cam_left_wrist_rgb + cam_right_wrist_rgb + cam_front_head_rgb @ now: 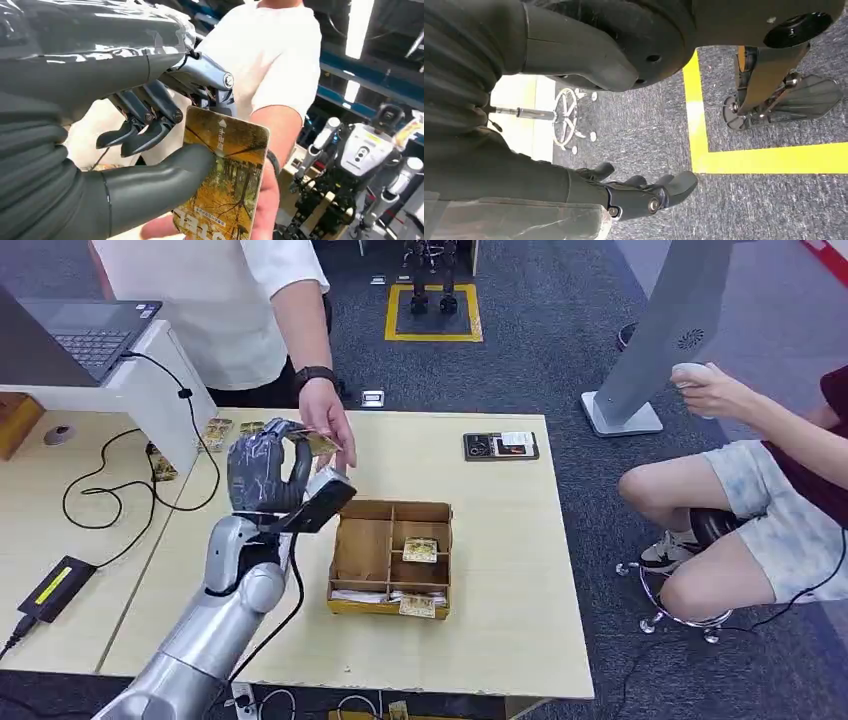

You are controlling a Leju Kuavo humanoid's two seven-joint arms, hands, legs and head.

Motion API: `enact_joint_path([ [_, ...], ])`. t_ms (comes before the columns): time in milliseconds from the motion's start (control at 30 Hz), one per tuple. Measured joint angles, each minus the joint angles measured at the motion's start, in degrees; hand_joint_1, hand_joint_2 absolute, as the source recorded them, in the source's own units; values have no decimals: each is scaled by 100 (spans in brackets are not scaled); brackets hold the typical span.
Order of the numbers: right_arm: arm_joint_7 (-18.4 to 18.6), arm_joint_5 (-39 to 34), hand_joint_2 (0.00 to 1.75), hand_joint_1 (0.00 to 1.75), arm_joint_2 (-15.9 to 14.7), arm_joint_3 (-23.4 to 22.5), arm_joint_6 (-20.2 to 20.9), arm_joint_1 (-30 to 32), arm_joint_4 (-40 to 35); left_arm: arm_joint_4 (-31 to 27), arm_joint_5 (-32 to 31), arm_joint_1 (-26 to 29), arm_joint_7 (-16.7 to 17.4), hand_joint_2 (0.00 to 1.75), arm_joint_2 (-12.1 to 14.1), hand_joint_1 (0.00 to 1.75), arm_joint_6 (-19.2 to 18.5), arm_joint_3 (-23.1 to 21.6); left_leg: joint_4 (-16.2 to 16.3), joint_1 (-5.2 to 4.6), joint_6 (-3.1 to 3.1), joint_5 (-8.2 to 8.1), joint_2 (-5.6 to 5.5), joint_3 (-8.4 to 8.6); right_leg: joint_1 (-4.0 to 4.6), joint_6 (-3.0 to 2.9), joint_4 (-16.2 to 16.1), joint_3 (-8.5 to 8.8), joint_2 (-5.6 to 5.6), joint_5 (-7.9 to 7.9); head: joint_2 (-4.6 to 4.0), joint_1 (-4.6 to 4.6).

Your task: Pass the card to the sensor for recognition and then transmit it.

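My left hand (265, 475) is raised over the table and pinches a yellow-brown card (322, 444) between thumb and fingers. In the left wrist view my thumb (165, 175) presses on the card (227, 175), which has an autumn-tree print. A person's hand (327, 418) reaches down from the far side and touches the card's far end; its palm (267, 200) lies behind the card. The black sensor pad (500, 445) lies flat near the table's far right edge. My right hand (644, 192) hangs over the grey floor, fingers apart and holding nothing.
A wooden divided box (392, 555) with several cards stands in front of my left hand. More cards (215, 430) lie at the far left by a white stand with a laptop (90, 335). Cables (110, 500) cross the left table. A seated person (760, 490) is at the right.
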Motion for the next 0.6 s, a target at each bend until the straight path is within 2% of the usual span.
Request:
enact_joint_path([
  [433,9,-18,175,0,0,63,4,-85,2,461,344,-247,-98,175,-195,175,197,192,1,0,0,0,1,0,0,-1,0,-1,1,1,0,-2],
  [467,4,-33,175,0,0,66,2,-91,2,470,379,-248,-120,175,-212,162,225,205,0,0,0,0,0,0,0,-1,0,-1,1,1,0,0],
  [500,2,-35,175,0,0,68,0,-95,2,477,414,-249,-155,175,-221,7,262,210,1,0,0,1,0,0,0,-1,0,-1,1,1,0,0],
  [533,2,-39,175,0,0,72,-2,-102,2,477,479,-248,-197,175,-230,0,306,212,1,0,0,0,0,0,0,-1,0,-1,1,1,0,-2],
  [600,2,-42,175,0,0,76,-2,-106,4,477,625,-248,-236,175,-267,0,343,216,1,0,0,0,0,0,0,-1,0,-1,1,1,0,0],
])
